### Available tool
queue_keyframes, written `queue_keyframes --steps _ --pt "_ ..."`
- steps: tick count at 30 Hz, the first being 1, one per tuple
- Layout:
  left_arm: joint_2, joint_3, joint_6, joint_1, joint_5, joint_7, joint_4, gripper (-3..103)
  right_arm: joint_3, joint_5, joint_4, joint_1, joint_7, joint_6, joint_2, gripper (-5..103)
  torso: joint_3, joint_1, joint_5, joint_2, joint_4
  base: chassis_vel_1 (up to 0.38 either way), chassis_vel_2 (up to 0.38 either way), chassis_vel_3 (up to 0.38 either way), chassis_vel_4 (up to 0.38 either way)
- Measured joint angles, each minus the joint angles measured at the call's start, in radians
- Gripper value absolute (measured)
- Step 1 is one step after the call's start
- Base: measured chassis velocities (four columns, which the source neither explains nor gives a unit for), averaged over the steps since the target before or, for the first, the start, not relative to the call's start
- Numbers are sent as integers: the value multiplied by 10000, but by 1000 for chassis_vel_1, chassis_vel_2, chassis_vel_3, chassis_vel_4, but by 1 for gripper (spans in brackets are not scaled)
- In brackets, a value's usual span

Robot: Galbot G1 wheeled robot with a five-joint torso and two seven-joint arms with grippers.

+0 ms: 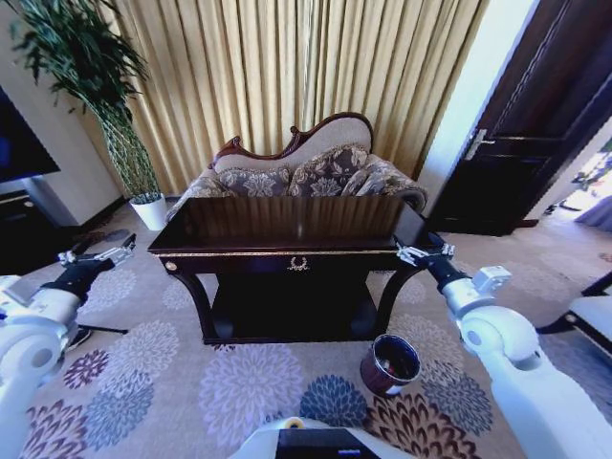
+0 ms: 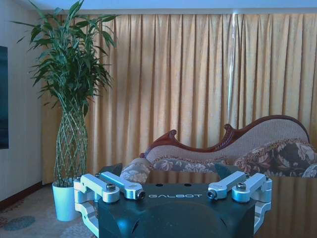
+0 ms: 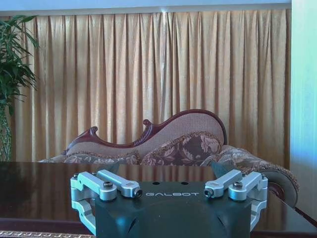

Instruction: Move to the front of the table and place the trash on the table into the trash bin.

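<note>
The dark-wood table with gold trim stands straight ahead, its glossy top reflecting the curtain. The trash is out of view. The trash bin, round and reddish-brown with a dark inside, sits on the carpet by the table's right front leg. My left gripper hovers open just off the table's left end, higher than the top. My right gripper hovers open at the table's right front corner. Both wrist views show the jaws spread with nothing between them.
A carved sofa with patterned cushions stands behind the table before gold curtains. A tall plant in a white pot is at the back left, beside a black TV stand. A dark door is to the right. Flowered carpet lies in front.
</note>
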Motion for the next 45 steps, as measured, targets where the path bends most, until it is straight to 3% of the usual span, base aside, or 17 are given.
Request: queue_keyframes --steps 45 --pt "-38 -199 -11 205 -38 5 -200 100 358 261 143 -278 -11 61 -125 100 0 0 0 0 -1 113 -115 -119 114"
